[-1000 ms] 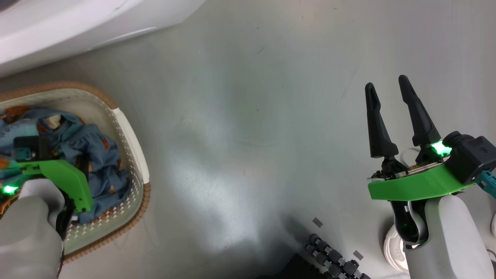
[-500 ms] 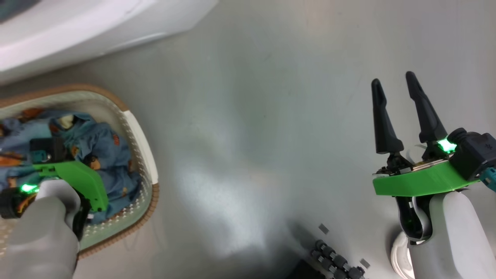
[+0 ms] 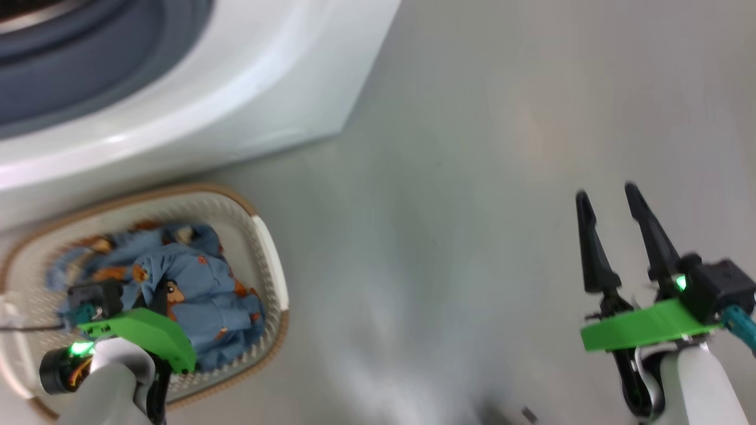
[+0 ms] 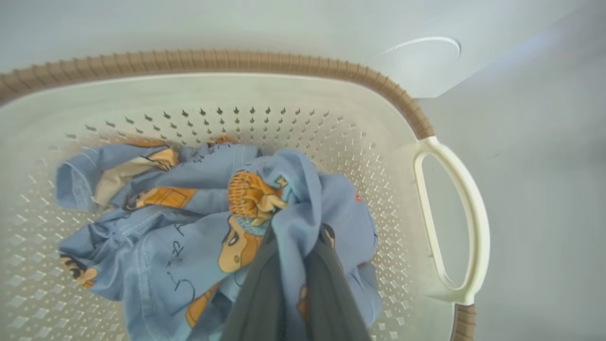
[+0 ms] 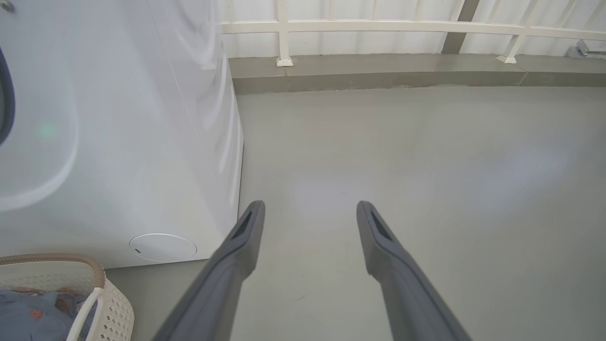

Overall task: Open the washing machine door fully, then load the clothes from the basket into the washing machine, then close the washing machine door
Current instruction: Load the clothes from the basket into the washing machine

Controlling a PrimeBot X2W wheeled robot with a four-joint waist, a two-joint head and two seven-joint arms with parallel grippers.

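The cream basket [image 3: 269,248] with its brown rim sits on the floor at the lower left, right before the white washing machine [image 3: 248,88], whose grey gasket [image 3: 77,47] shows at the top left. The door is out of view. Light blue clothes [image 3: 201,289] with orange faces lie bunched in the basket [image 4: 227,59]. My left gripper [image 4: 296,237] reaches down into it, shut on a fold of the clothes [image 4: 189,227] that drapes over both fingers. My right gripper [image 3: 606,192] hangs open and empty over bare floor at the right, also seen as right gripper [image 5: 310,208].
Grey floor [image 3: 460,206] stretches wide to the right of the machine [image 5: 118,142]. A round service cover [image 5: 162,246] sits low on the washer front, just above the basket corner [image 5: 94,274]. A white railing [image 5: 378,26] on a low kerb closes off the far side.
The head camera has tilted, bringing more of the washing machine and its gasket into view. My left gripper has shut on the fabric in the basket. The right gripper stays open.
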